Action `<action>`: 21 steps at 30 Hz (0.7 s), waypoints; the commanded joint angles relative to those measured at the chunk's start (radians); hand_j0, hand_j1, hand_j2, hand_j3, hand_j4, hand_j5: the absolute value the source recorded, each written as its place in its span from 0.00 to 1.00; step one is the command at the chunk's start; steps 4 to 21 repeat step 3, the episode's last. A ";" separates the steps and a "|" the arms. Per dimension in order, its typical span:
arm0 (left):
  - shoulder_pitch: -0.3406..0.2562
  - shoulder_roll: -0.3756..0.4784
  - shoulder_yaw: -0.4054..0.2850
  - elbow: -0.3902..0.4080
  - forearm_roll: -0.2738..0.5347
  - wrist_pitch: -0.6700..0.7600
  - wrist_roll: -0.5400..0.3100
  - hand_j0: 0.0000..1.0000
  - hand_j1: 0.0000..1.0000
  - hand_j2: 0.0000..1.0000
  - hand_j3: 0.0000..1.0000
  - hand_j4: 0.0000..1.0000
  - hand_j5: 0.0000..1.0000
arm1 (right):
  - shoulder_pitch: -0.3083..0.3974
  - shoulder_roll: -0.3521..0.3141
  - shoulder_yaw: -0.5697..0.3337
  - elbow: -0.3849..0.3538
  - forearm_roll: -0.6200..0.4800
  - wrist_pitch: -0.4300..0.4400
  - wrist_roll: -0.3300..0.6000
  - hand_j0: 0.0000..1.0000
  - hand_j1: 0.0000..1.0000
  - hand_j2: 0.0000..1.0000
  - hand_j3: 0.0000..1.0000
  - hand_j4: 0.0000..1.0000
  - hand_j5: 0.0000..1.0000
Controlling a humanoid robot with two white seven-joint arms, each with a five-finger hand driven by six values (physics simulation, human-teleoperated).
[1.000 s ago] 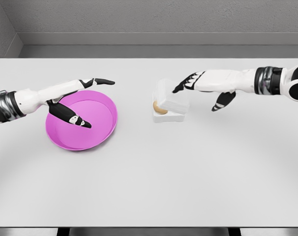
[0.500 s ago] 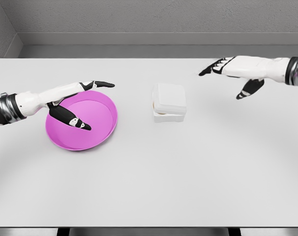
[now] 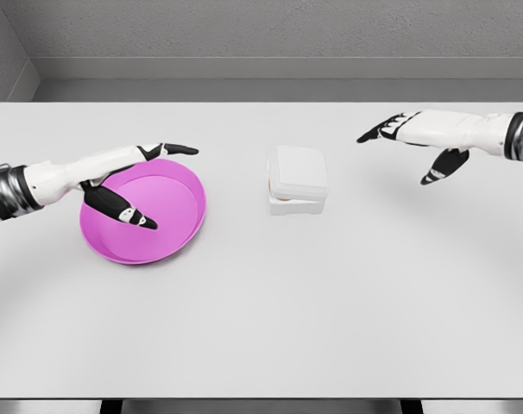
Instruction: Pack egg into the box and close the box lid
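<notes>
Right hand (image 3: 414, 138) up in the air at the right of the table, arm coming in from the right edge. Fingers (image 3: 375, 133) spread and pointing left, thumb hanging down, holding nothing. Well apart from the box (image 3: 297, 179), off to its upper right.

Left hand (image 3: 128, 179) over on the other side, arm coming in from the left edge. Also open and loose, gripping nothing. Long fingers stretched out to the right along the far rim of the pink bowl (image 3: 171, 237), thumb angled down over the bowl's inside. Hard to say if anything actually touches the bowl, looks more like hovering just above it.

Box sitting roughly mid-table, a bit right of the bowl with a clear gap of bare tabletop between the two. White, squarish, rounded corners. Lid down on top of the base, though a dark slit still showing along the front-left edge, so maybe not fully seated. Egg presumably inside but can't really make it out, just a faint tan hint at the left end of that slit, too small to call.

Pink bowl looks shallow and round, nothing visible in it apart from the shadow of the hand.

All of it on a plain white table (image 3: 261, 328), grey wall behind.
</notes>
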 commanded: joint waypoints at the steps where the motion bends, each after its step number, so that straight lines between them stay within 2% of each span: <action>1: 0.000 0.003 0.002 -0.002 0.008 0.002 0.000 1.00 1.00 1.00 1.00 1.00 1.00 | 0.000 0.003 -0.018 0.046 -0.005 0.002 0.000 1.00 1.00 1.00 1.00 1.00 1.00; 21: 0.003 0.002 0.002 -0.002 0.008 0.002 0.000 1.00 1.00 1.00 1.00 1.00 1.00 | -0.002 0.003 -0.018 0.060 -0.004 0.002 0.000 1.00 1.00 1.00 1.00 1.00 1.00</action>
